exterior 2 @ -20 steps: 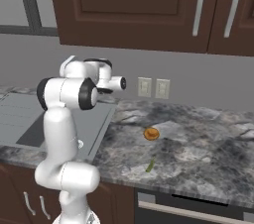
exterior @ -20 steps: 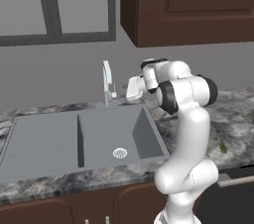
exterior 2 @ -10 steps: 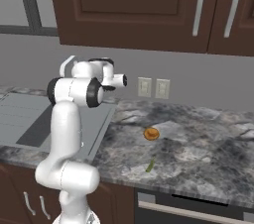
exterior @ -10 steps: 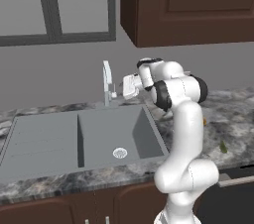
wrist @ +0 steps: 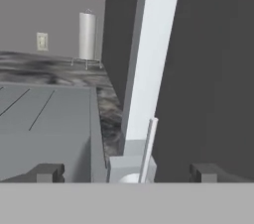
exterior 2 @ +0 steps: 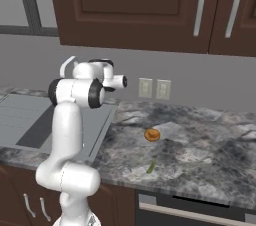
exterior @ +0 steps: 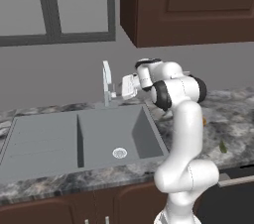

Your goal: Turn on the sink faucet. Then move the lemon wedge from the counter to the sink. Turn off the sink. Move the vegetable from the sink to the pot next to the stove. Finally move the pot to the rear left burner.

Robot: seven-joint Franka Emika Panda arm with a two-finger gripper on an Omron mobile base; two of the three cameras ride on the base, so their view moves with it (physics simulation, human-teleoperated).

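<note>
The arm reaches over the back right corner of the sink (exterior: 54,143) with its gripper (exterior: 125,86) held level, close beside the faucet (exterior: 106,80) and just to the right of its upright. In the hand view the gripper (wrist: 126,172) stands wide apart and released, one fingertip (wrist: 47,172) at each lower side, with nothing between the jaws but the faucet base (wrist: 130,166) and its thin lever (wrist: 149,146), which rises close in front without clearly touching either finger. The tall white faucet column (wrist: 151,54) runs up the middle of that view, and a paper towel roll (wrist: 87,36) stands far off on the counter (wrist: 49,67) by the wall. The sink drain (exterior: 119,153) sits in the basin, and the basin and the drainboard to its left look dry. On the counter (exterior 2: 200,155) to the right of the sink, the lemon wedge (exterior 2: 151,165) lies near the front edge, with a round orange-brown item (exterior 2: 152,134) behind it, apart from it. Two wall outlets (exterior 2: 153,89) sit above the counter.
</note>
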